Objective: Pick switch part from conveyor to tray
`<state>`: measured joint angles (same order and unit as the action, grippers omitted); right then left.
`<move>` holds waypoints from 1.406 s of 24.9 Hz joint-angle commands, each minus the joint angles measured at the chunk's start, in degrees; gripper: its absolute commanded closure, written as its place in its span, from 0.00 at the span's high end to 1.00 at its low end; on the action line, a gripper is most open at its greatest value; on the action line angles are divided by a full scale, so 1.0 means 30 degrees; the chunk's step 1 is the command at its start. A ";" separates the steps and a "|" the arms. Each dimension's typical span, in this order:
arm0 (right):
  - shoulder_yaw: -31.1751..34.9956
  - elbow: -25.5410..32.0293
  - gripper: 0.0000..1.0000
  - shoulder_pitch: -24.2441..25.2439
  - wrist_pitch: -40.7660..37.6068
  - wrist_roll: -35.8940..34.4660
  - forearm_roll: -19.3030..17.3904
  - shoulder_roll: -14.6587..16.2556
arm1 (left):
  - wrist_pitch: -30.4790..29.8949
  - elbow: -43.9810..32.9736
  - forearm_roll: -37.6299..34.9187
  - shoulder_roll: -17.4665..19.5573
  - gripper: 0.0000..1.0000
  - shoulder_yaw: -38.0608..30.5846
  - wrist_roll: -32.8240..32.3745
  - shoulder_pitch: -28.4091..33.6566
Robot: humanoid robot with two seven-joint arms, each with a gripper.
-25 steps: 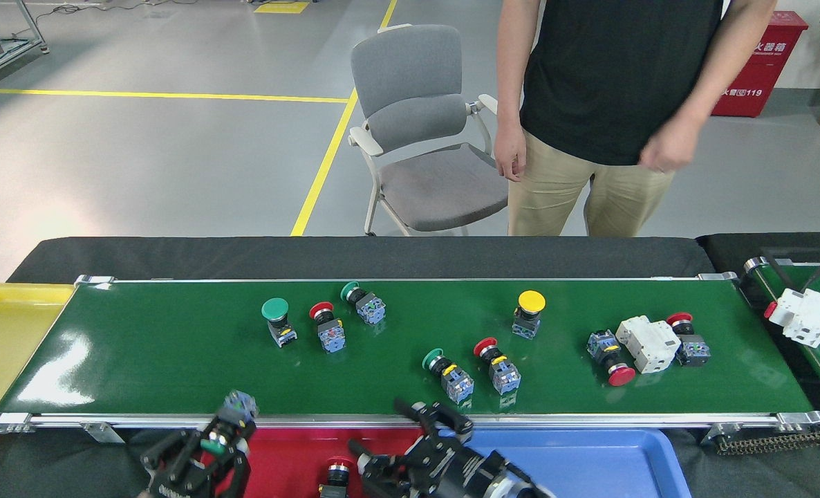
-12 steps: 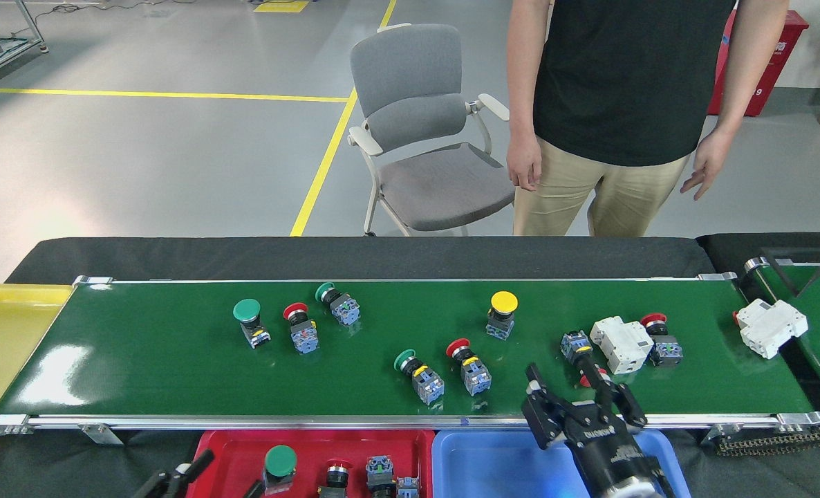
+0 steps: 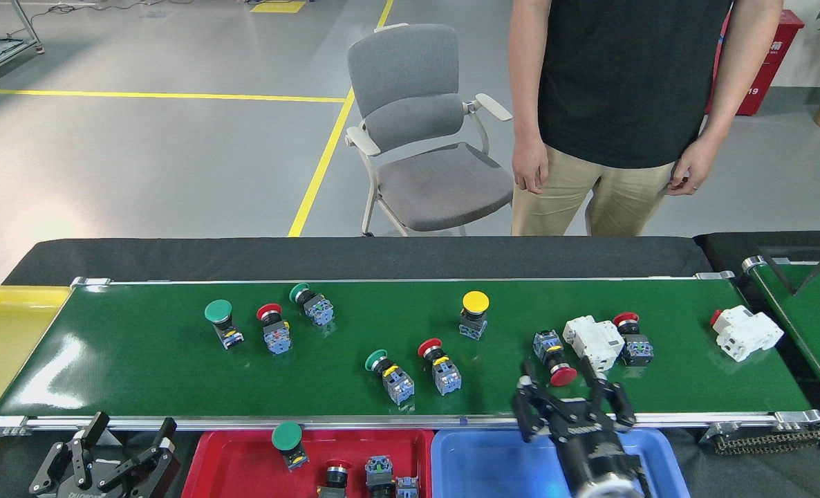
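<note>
Right gripper (image 3: 567, 394) poised over a red-capped switch (image 3: 554, 351) on the conveyor (image 3: 140, 360)

Your right fingers are spread and empty, and so are the left gripper's (image 3: 116, 443). Watch the white breaker (image 3: 593, 342) touching that switch: a finger could catch it. I count eight push-button switches and two white breakers on the belt, and about four parts in the red tray (image 3: 223, 460).

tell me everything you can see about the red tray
The red tray is a shallow rectangular tray of glossy red plastic with a raised rim, lying flat below the conveyor's near rail, its right side against the blue tray. Its lower part is cut off by the picture's edge. Inside lie a green-capped switch and other switch parts.
</note>
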<state>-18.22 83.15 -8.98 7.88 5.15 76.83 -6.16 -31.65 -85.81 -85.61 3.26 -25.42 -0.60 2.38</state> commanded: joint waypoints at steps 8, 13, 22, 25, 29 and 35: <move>-0.3830 -0.8116 0.93 -0.6351 0.2968 0.0511 -0.1235 -0.1080 | 0.0647 0.5195 -0.2137 0.0261 1.00 0.1794 -0.0062 -0.5218; -0.5734 -1.1280 0.77 -0.8636 0.2763 0.0540 -0.3696 -0.1109 | 0.2727 0.7920 -0.2137 0.1052 1.00 0.3463 0.0026 -0.6858; -0.6466 -1.1895 0.07 -0.9632 -0.0225 0.2093 -0.6186 -0.1168 | 0.7649 1.5420 -0.2137 0.1961 0.98 0.5309 0.1871 -1.1604; -0.6320 -1.0987 0.08 -0.9544 -0.0811 0.2620 -0.6303 -0.1080 | 0.8265 1.7969 -0.2079 0.2429 0.76 0.5719 0.3160 -1.2776; -0.5881 -0.5894 0.12 -0.7818 -0.2187 0.3615 -0.6332 0.0500 | 0.7738 1.8906 -0.1640 0.2869 0.19 0.5749 0.3922 -1.2952; -0.5294 0.0614 0.19 -0.3304 -0.7725 0.5052 -0.6596 0.2934 | 0.6536 1.8379 -0.1522 0.2927 0.06 0.5778 0.5446 -1.2425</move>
<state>-34.49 82.84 -19.03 -9.59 19.52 57.31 2.33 -10.99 -29.65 -90.27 11.44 -8.19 13.76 -34.37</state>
